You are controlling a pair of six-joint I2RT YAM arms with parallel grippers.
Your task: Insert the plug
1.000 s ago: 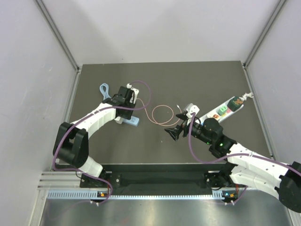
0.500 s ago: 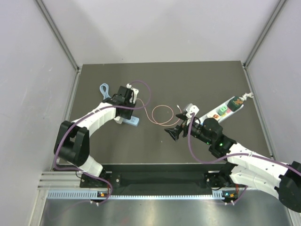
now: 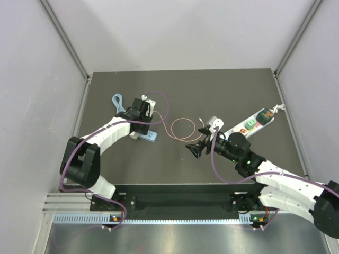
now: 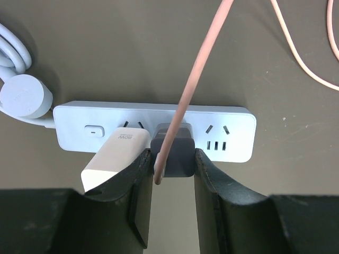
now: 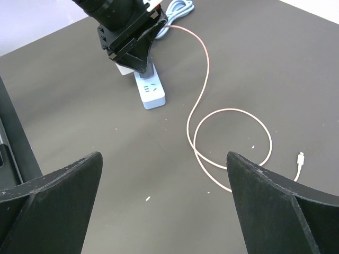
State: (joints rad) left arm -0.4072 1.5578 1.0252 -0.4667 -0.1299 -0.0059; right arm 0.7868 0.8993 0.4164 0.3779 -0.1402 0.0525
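The dark grey plug [image 4: 176, 151] sits at the middle socket of a pale blue power strip [image 4: 233, 135], pressed against its face. Its pink cable [image 4: 198, 63] runs away and loops on the mat [image 3: 183, 128] [image 5: 233, 143], ending in a small white tip [image 5: 300, 159]. My left gripper [image 4: 172, 159] [image 3: 142, 112] is shut on the plug, one finger on each side. My right gripper [image 5: 167, 211] [image 3: 198, 141] is open and empty, hovering above the mat to the right of the loop.
A white cube adapter [image 4: 114, 156] is plugged into the strip right beside the plug, touching my left finger. A light-blue cable with a round white plug [image 4: 24, 92] coils at the strip's left end. A second white power strip [image 3: 255, 122] lies at the right.
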